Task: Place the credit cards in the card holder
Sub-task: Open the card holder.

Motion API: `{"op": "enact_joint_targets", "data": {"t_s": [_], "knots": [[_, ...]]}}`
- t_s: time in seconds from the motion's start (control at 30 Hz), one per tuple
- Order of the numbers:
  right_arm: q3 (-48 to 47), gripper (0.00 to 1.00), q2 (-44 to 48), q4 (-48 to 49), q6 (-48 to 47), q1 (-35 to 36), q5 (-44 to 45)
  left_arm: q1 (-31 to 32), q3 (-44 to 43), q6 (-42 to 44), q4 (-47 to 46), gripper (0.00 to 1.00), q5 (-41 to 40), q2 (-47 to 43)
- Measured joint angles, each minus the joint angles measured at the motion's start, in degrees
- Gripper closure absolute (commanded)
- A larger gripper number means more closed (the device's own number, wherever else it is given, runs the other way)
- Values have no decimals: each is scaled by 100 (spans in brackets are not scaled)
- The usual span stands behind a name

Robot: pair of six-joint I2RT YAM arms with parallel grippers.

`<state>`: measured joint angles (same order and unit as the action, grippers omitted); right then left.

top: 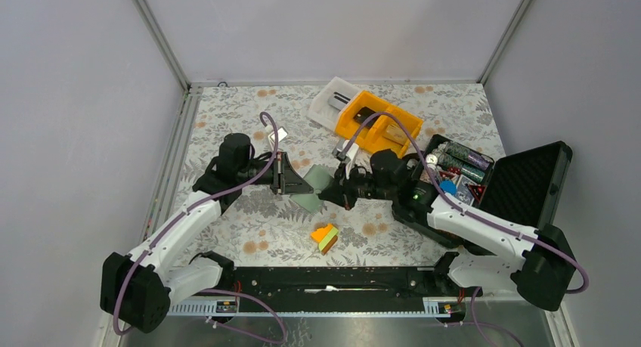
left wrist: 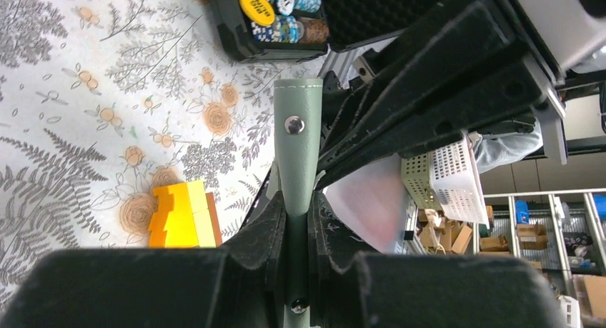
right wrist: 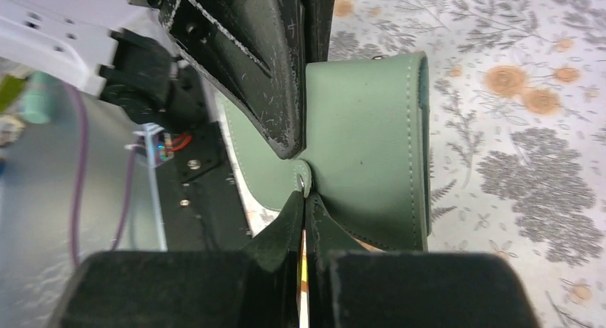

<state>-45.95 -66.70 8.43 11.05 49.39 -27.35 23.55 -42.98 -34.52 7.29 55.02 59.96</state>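
The grey-green card holder [top: 316, 187] hangs well above the table between both grippers. My left gripper [left wrist: 297, 224] is shut on it, and the holder [left wrist: 296, 142] stands edge-on with its snap stud facing that camera. My right gripper [right wrist: 305, 198] is shut, its tips pinching the edge of the holder's snap tab, with the green flap [right wrist: 371, 149] spread behind. In the top view the left gripper [top: 293, 178] and right gripper [top: 335, 193] face each other across the holder. A small pale camera mount sits behind the left arm. I cannot pick out any credit cards.
An orange-yellow-green wedge block [top: 325, 237] lies just in front of the grippers. The open black foam-lined case [top: 529, 182] with poker chips [left wrist: 282, 10] is at the right. An orange bin [top: 376, 122] and a white tray [top: 330, 105] stand at the back.
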Motion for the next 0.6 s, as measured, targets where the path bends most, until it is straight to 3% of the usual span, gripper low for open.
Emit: {"op": "enact_joint_targets", "data": {"t_s": [0.3, 0.6], "knots": [[-345, 100, -133, -708, -1128, 931, 1827, -146, 0, 0, 323, 100, -155, 302], [-575, 100, -367, -1049, -1781, 1421, 2734, -251, 0, -26, 389, 100, -144, 549]]}}
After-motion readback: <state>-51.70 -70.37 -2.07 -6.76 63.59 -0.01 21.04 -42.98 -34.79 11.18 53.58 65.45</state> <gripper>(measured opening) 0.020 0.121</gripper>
